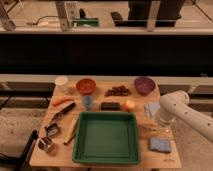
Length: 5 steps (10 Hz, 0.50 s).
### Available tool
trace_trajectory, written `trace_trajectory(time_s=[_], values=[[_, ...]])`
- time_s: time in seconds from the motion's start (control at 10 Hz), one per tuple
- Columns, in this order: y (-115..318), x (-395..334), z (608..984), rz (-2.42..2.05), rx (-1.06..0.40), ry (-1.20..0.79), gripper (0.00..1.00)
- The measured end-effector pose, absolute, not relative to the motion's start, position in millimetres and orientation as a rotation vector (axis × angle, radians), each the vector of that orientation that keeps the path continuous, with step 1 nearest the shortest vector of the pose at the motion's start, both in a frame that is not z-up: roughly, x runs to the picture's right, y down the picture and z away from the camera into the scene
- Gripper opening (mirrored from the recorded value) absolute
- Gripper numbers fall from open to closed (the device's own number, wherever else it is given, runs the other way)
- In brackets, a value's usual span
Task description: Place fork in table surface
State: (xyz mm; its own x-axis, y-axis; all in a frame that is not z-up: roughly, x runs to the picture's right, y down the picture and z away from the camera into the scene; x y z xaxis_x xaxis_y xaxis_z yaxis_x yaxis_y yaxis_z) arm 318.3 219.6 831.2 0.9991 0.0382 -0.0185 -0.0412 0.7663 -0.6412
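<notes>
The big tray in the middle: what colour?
Green tray, camera view; gripper is to its right.

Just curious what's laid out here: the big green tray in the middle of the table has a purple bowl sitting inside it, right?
Not quite. The camera view shows the green tray with nothing visible in it; the purple bowl stands on the wooden table near its far right corner, apart from the tray. The robot's tool is at the table's right side.
</notes>
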Motion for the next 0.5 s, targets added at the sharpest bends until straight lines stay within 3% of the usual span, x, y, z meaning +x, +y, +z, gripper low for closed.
trace_trajectory(time_s=[0.5], values=[[206, 321, 818, 0.031, -0.658, 0.027, 0.80]])
